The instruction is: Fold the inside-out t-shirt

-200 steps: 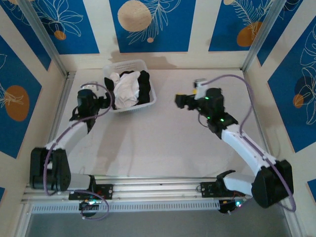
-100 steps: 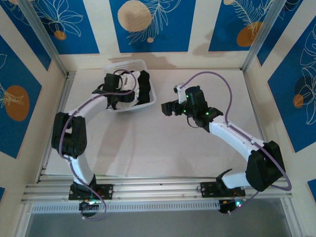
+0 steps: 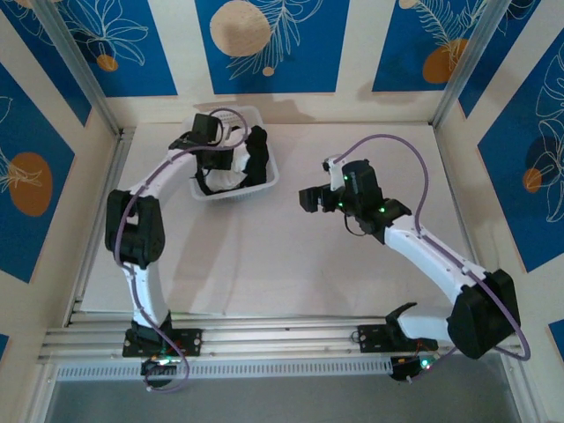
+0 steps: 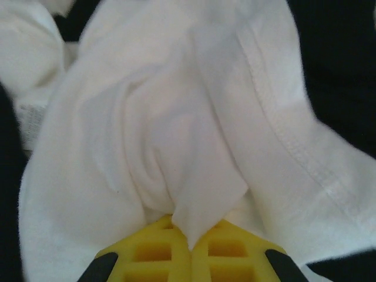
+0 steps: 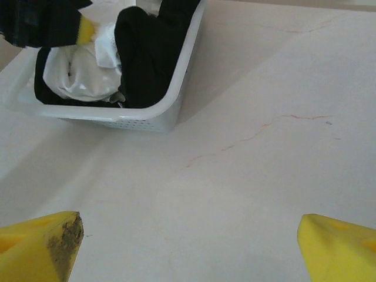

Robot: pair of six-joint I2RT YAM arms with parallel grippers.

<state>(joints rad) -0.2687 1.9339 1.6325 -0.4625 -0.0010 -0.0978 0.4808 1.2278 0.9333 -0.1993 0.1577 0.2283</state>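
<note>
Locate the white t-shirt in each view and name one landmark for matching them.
Top external: upper left, the t-shirt lies in the basket.
Left wrist: centre, with a fold pinched by the left end effector at the bottom edge.
Right wrist: upper left, in the basket.
Shared landmark: the black garment right beside it.

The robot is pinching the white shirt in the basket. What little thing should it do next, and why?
Probably lift straight up. The left end effector is shut on a fold of the white t-shirt, which is bunched in the basket beside the black garment. Raising it should free it for the table, where the right end effector hangs open.
</note>
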